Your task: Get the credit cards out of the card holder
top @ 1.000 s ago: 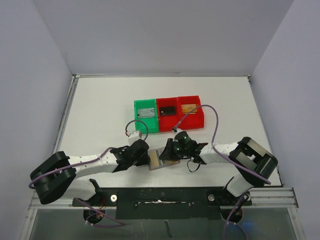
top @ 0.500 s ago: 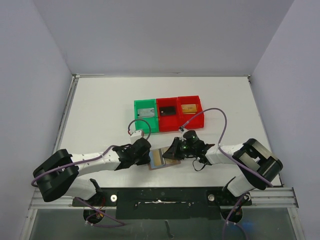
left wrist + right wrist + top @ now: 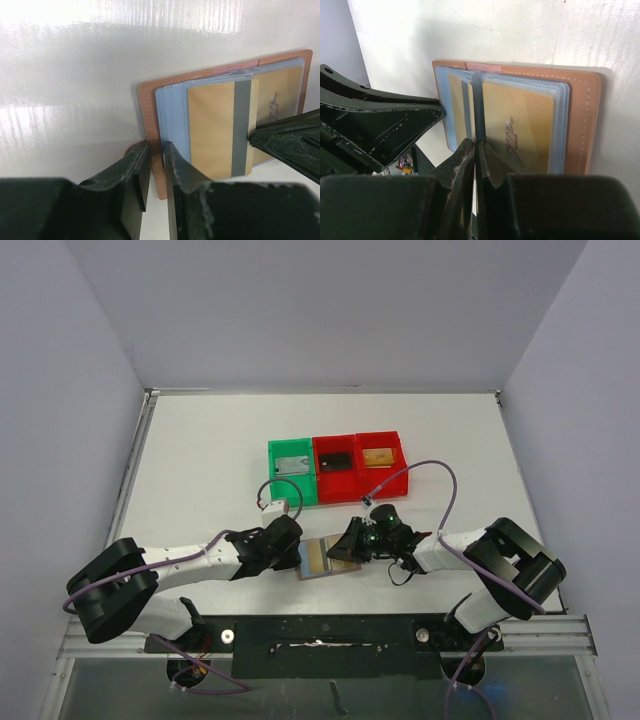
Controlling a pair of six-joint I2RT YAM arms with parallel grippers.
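— How should the card come out?
— On the table [image 3: 200, 460], my left pincer [image 3: 156, 152] nips the card holder [image 3: 322, 558] by its cover edge, narrow. My right pincer [image 3: 475, 147], closed at a sleeve edge, should pull straight along the sleeve.
— And the holder?
— Open between my arms: brown cover, pale-blue sleeves, gold card [image 3: 215, 130].

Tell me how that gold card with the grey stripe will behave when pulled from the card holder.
The gold card looks flat and straight-edged, so probably stiff and light. It sits among glossy blue sleeves, so it may slide out easily. The card holder looks thin, so it could drag along unless pinned.
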